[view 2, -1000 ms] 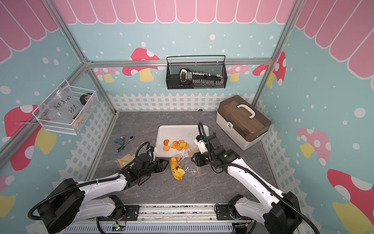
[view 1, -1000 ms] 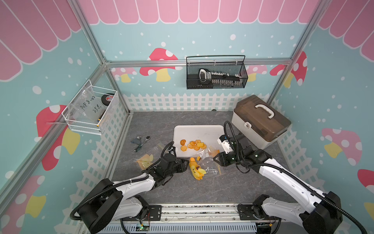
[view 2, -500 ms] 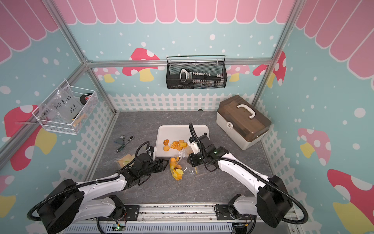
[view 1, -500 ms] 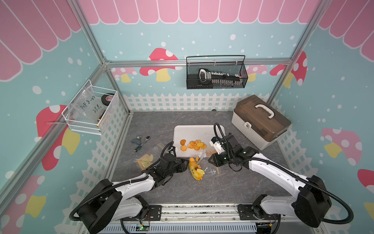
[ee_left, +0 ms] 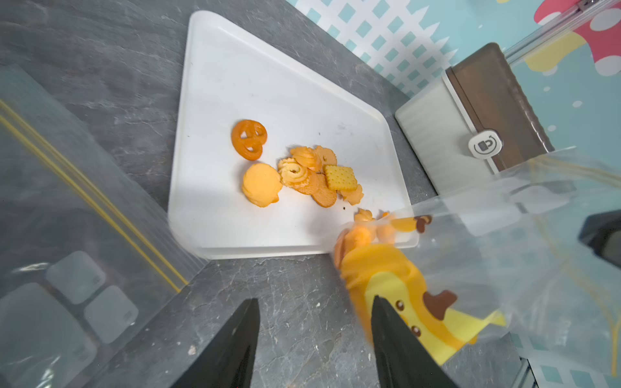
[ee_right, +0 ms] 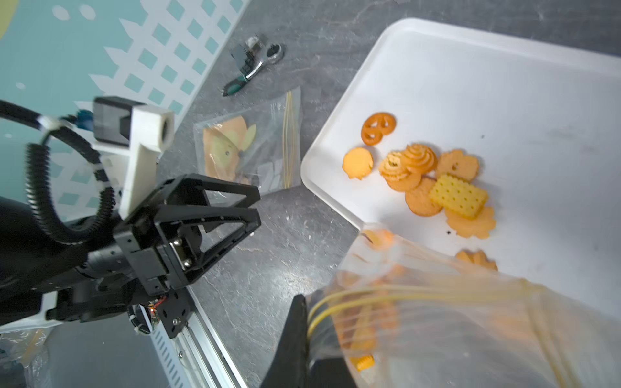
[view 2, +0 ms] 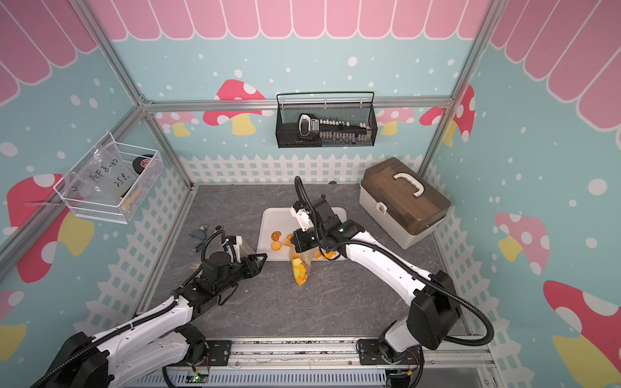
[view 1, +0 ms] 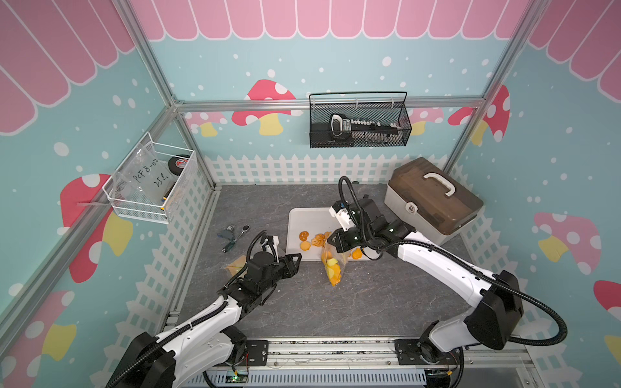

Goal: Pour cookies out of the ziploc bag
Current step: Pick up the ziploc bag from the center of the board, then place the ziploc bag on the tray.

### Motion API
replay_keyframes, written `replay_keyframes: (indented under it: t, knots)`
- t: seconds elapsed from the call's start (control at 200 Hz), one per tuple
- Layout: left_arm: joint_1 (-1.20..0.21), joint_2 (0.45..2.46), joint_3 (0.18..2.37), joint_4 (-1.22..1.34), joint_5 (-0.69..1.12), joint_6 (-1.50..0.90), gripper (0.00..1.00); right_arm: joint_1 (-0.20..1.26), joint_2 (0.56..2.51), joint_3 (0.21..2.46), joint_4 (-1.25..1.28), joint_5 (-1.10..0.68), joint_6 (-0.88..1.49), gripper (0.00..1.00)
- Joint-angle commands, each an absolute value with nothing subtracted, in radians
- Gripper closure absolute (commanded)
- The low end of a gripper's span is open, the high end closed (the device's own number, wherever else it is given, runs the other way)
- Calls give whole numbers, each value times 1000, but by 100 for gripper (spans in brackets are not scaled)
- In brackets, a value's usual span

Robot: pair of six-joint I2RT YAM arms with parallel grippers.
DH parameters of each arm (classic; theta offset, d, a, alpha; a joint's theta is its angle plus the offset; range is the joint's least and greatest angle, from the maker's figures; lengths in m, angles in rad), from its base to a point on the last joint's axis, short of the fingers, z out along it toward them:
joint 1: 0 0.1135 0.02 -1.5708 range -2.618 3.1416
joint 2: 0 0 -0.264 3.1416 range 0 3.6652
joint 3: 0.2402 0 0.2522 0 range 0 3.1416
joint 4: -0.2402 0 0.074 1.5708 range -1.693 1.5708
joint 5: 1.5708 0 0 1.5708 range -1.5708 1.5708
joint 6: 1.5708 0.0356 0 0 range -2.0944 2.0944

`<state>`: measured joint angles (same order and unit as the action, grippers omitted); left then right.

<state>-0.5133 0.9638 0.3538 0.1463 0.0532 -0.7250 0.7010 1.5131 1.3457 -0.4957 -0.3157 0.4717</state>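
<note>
The clear ziploc bag (view 1: 332, 263) with a yellow cartoon print hangs from my right gripper (view 1: 337, 246), which is shut on its zip edge (ee_right: 336, 299) over the front edge of the white tray (view 1: 302, 218). Several golden-orange cookies (view 1: 314, 239) lie loose on the tray, also in both wrist views (ee_left: 302, 174) (ee_right: 420, 174). More orange pieces show through the bag (ee_right: 376, 312). My left gripper (view 1: 296, 260) stands open just left of the bag, nothing between its fingers (ee_left: 386, 322). The bag's printed end (ee_left: 420, 302) rests by its one finger.
A second flat clear bag (ee_right: 255, 151) lies on the table beside my left arm. A small ratchet tool (view 1: 235, 235) lies left of the tray. A brown-lidded box (view 1: 433, 205) stands at the back right. Wire baskets hang on the back wall (view 1: 359, 124) and left wall (view 1: 151, 184).
My right gripper has moved left over the tray's front edge and shut on the bag's zip edge; the bag now hangs bunched from it. The left arm has moved up and to the left.
</note>
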Motion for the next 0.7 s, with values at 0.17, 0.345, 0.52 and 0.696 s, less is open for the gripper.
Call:
replay_keyframes:
  t: [0.17, 0.345, 0.52, 0.696]
  knots:
    - [-415, 955, 389, 94, 96, -696, 42, 703, 1682, 1616, -431, -383, 478, 100]
    - [-364, 979, 406, 100, 115, -691, 42, 700, 1795, 1709, -377, -434, 490, 100]
    - [-343, 1014, 422, 104, 130, -684, 41, 650, 1797, 1589, -368, -314, 449, 100]
    - [-330, 1081, 464, 110, 130, -668, 41, 544, 1772, 1331, -293, -249, 432, 100]
